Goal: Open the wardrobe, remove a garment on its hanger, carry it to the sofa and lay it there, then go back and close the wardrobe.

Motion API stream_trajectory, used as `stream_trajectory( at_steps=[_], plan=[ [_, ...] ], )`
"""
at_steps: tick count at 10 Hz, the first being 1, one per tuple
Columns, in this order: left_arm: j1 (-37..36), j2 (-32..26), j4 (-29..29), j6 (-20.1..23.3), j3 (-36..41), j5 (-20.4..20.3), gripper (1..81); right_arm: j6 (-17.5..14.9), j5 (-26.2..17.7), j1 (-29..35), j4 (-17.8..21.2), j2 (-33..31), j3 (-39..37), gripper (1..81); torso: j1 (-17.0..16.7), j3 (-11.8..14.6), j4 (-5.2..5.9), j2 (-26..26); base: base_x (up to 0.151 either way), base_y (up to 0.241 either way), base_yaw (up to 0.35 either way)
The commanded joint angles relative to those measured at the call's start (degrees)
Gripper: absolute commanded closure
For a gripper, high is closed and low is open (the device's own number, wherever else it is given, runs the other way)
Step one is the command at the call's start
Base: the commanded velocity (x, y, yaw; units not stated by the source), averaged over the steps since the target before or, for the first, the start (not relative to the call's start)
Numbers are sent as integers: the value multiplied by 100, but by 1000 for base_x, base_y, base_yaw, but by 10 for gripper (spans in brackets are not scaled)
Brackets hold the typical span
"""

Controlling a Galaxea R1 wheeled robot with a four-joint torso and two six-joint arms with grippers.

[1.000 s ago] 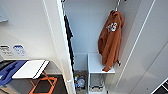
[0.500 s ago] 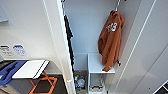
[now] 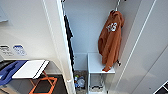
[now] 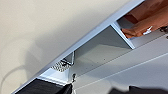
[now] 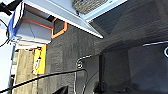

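Wardrobe (image 3: 82, 37) stood open, garment (image 3: 110, 41) hung from the rail, clear to reach; both end effectors were fully open, holding nothing.

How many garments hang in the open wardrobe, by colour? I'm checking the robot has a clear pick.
Orange hooded sweatshirt: 1
Dark garment: 1
Total: 2 garments hanging inside the wardrobe.

Head view looks down into the open wardrobe (image 3: 82, 37); left wrist view, close, shares its orange garment (image 3: 110, 42); right wrist view faces the floor (image 5: 75, 50).
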Motion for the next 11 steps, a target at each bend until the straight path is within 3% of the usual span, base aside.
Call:
stream_trajectory(
  at_steps=[1,3,5,7,11],
  plan=[
    [-711,320,-365,-16,-366,61,10,6,-75,247,-38,-103,225,10,0,0,0,0,0,0,0],
    [-816,619,-1041,-25,-674,-536,10,-3,-83,265,-91,-103,365,10,0,0,0,0,0,0,0],
    [-983,759,-1603,-25,-1007,-711,10,-3,-93,256,-204,-191,672,10,0,0,0,0,0,0,0],
    [-922,848,-1996,-8,-1210,-1193,10,-11,-144,265,-214,-191,804,10,0,0,0,0,0,0,0],
    [-413,567,-2474,-7,-1254,-1538,10,-38,-189,292,-223,-121,788,10,0,0,0,0,0,0,0]
  ],
)
